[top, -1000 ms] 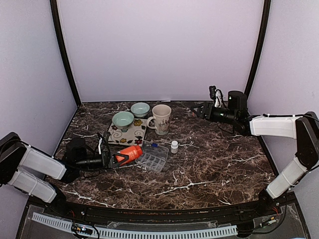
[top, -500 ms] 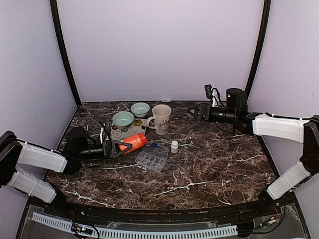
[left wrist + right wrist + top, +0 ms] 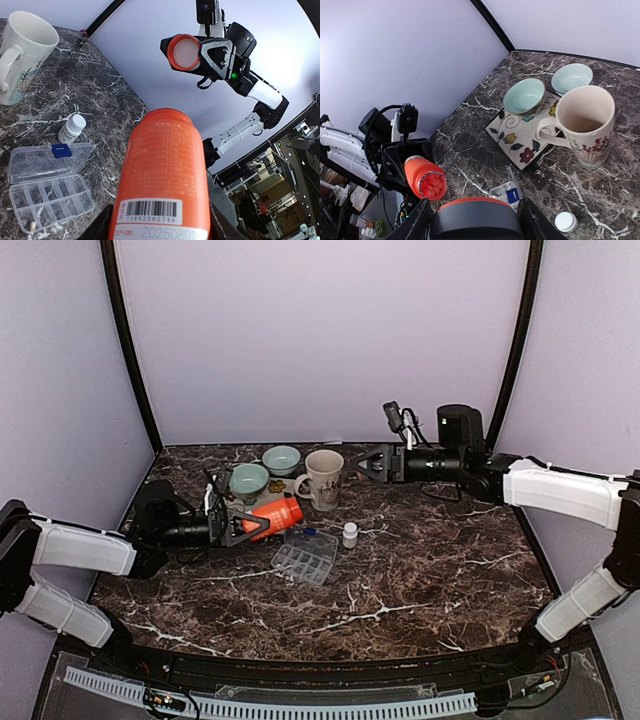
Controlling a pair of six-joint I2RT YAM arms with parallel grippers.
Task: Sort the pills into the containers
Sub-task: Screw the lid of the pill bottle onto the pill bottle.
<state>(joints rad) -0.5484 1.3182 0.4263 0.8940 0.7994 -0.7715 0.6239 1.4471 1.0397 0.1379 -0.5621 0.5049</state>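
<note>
The left claw (image 3: 232, 528) grips the orange bottle (image 3: 275, 518) of pills (image 3: 433, 185), and the right claw (image 3: 370, 466) seems to hold its round cap (image 3: 183, 53).

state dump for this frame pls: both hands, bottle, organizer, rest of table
left hand: shut on orange bottle, held sideways off the table
right hand: shut on orange cap, in the air
orange bottle: uncapped, red pills visible in its mouth
pill organizer: on table, lid open
also on table: small white bottle, mug, two bowls
</note>
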